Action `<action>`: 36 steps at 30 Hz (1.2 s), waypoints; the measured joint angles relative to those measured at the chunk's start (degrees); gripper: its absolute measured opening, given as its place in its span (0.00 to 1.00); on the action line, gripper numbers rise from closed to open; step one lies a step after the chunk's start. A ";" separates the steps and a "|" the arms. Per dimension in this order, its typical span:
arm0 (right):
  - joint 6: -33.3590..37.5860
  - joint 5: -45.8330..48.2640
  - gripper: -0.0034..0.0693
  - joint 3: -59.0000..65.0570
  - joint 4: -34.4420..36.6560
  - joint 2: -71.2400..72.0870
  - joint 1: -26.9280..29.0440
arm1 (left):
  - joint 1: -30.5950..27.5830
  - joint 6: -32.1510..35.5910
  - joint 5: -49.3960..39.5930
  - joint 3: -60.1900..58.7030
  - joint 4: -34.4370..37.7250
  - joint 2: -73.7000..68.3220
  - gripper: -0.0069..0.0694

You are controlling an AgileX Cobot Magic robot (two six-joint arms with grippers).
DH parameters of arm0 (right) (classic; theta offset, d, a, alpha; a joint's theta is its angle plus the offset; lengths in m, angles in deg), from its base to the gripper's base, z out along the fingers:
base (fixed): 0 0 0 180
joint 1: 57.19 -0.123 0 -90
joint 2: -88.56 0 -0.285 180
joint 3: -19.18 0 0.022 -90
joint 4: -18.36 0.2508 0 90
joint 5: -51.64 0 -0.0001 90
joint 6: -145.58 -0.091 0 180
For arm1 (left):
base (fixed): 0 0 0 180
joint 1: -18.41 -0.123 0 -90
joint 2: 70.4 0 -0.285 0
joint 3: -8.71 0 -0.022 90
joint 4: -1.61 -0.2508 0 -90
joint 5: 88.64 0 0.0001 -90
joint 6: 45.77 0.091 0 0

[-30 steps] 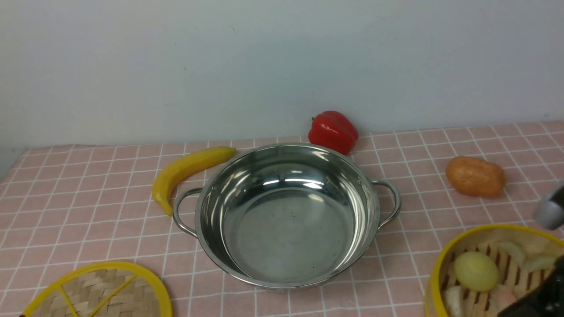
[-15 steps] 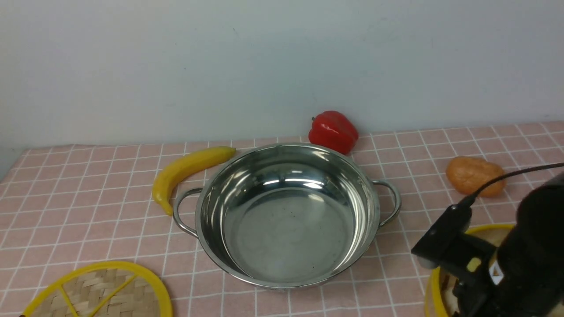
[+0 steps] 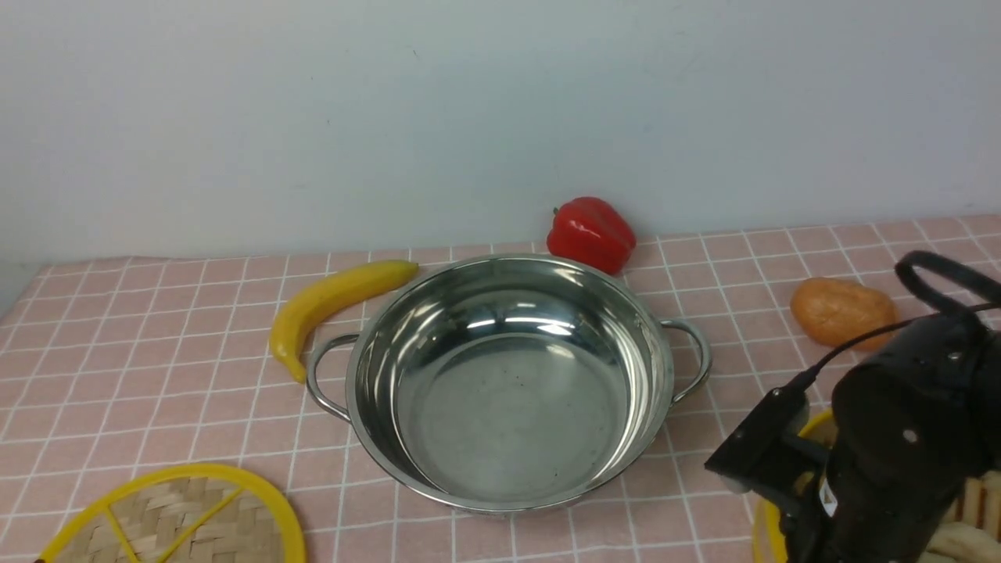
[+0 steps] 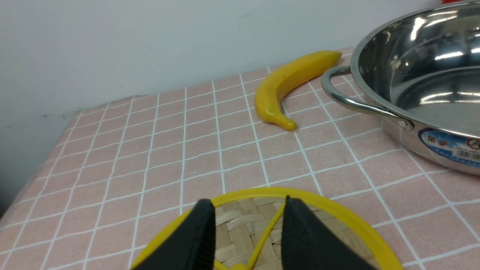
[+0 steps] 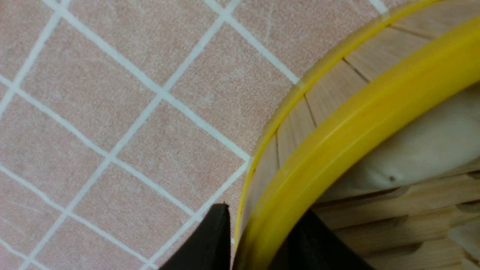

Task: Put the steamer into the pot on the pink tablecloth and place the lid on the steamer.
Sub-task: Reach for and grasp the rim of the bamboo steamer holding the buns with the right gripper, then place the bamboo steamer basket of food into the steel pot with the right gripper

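Evidently early in the job, with neither of the 2 steps done. Look to the middle of the front view for the pot (image 3: 508,391): empty, bare steel inside, resting on the pink tablecloth (image 3: 156,352) covering the worktop. Find the steamer (image 3: 970,500) in the lower right corner of that frame, apart from the pot and mostly hidden behind the black right arm (image 3: 899,438).

In the right wrist view, note the right tool (image 5: 262,228) astride the steamer's wall: jaws apart, 1 of the fingers (image 5: 210,240) outside the pale wood, the other inside under the yellow rim, near a pale dumpling (image 5: 420,150). No firm pinch to be seen; best read as poised to close rather than gripping.

At the lower left of the front view, spot the lid (image 3: 180,516), flat on the cloth and cut off by the frame edge. From the left wrist view, see the left tool (image 4: 247,204) over it, jaws apart, 1 yellow spoke in the gap, nothing held.

Left to do, then: clamp the rim, lift and carry the steamer across, lower it into the pot, afterwards set the lid on top. Ignore the banana (image 3: 328,301), red pepper (image 3: 590,233) and orange-brown lump (image 3: 843,313) around the pot.
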 joint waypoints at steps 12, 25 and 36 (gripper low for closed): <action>-1.30 3.07 0.15 -1.86 -0.30 7.28 -0.12 | 0.00 0.00 0.00 0.00 0.00 0.00 0.41; 5.81 14.31 0.15 -21.03 0.73 15.20 -5.40 | 0.00 0.00 0.00 0.00 0.00 0.00 0.41; 20.99 14.60 0.15 -43.71 -8.69 -7.92 -17.82 | 0.00 0.00 0.00 0.00 0.00 0.00 0.41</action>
